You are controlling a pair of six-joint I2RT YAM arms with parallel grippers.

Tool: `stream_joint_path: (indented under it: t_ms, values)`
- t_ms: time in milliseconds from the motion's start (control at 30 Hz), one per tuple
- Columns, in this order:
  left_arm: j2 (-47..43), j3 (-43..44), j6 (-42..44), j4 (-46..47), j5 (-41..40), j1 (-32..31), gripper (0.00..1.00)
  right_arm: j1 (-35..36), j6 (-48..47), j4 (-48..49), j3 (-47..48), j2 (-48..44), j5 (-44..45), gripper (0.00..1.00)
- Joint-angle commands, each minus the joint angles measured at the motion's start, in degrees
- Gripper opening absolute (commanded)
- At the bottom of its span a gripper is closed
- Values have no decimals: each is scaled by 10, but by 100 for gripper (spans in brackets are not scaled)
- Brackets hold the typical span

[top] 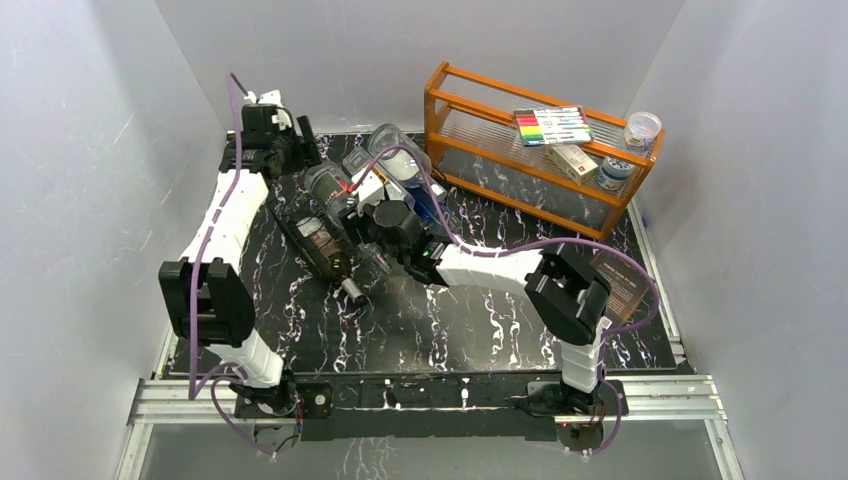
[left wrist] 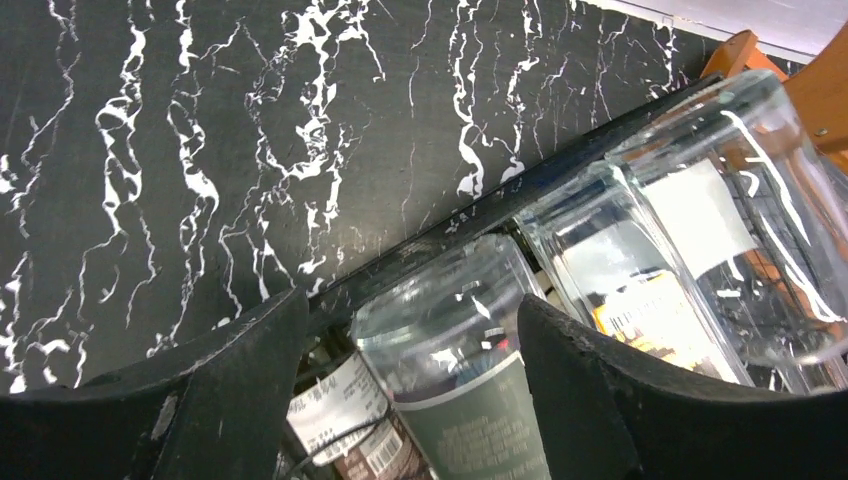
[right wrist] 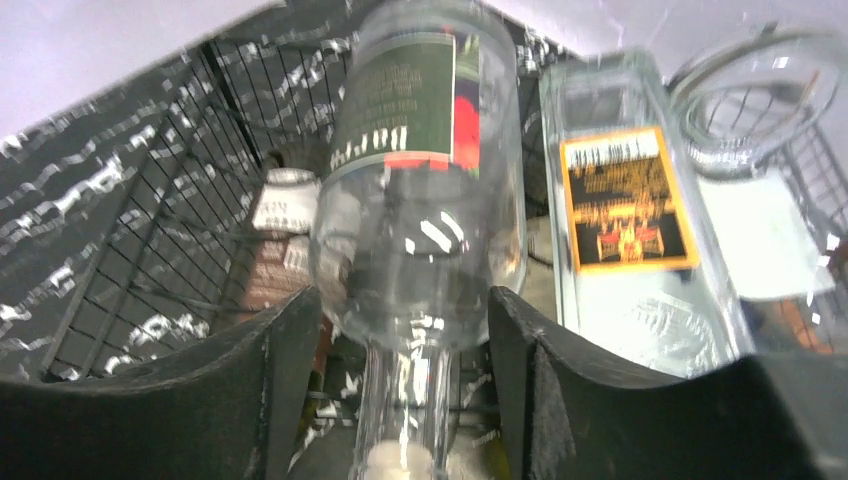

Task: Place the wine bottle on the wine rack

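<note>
The left arm (top: 235, 210) stretches far back. The right arm (top: 490, 265) bends leftward from its elbow. The clear glass wine bottle with a dark green label (right wrist: 420, 190) lies in the black wire wine rack (right wrist: 150, 230). The left gripper (left wrist: 412, 305) is above and behind its base and the right gripper (right wrist: 405, 295) straddles its neck. Both jaws stand parted, holding nothing.
</note>
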Motion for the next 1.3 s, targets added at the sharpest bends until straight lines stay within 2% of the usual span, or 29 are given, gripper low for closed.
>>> stream_joint_path:
  t_ms: [0,200,333,433,733,833,1000,1167,1267]
  values:
    - [-96,3,22,-53,-2,2,78,-4,12,78,43,-19,-7,72]
    - [-206,-61,11,-69,40,2,97,-4,31,26,59,-48,4,86]
    - [-250,-83,11,-90,89,2,98,-4,45,7,51,-79,7,90]
    - [-289,-88,10,-103,105,3,98,-4,64,-34,36,-136,16,91]
    - [-464,-104,30,-136,70,3,98,-5,130,-363,-11,-356,124,93]
    - [-496,-92,39,-166,41,2,98,-5,114,-470,-11,-424,183,98]
    - [-514,-34,60,-222,1,2,98,-5,99,-589,29,-493,306,98]
    - [-505,51,71,-282,-21,2,98,-5,79,-601,59,-549,315,97]
    - [-512,64,60,-286,-35,0,98,-5,77,-609,78,-567,305,93]
